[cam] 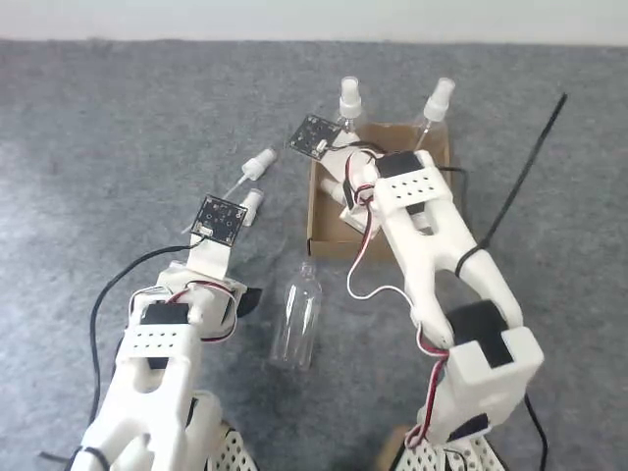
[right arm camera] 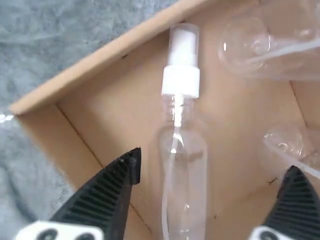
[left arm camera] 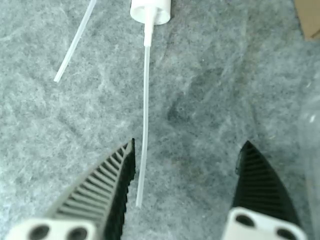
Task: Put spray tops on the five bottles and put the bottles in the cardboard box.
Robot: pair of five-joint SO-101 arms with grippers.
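Observation:
A clear bottle (cam: 297, 314) with no top lies on the grey carpet between the two arms. Two loose spray tops (cam: 260, 162) (cam: 252, 204) lie beyond the left arm. My left gripper (left arm camera: 190, 145) is open just above the carpet, and the thin tube of one spray top (left arm camera: 150, 10) runs between its fingers, close to one of them. My right gripper (right arm camera: 214, 160) is open over the cardboard box (right arm camera: 100, 55), above a capped bottle (right arm camera: 182, 150) lying inside. Two more capped bottles (cam: 350, 103) (cam: 439, 98) stand upright in the box (cam: 329, 240).
The bases of the two upright bottles (right arm camera: 270, 45) (right arm camera: 295, 145) crowd the box floor beside the lying one. A second loose tube (left arm camera: 75, 42) lies on the carpet. A box corner (left arm camera: 310, 20) is near the left gripper. A black cable (cam: 530, 157) trails right of the box.

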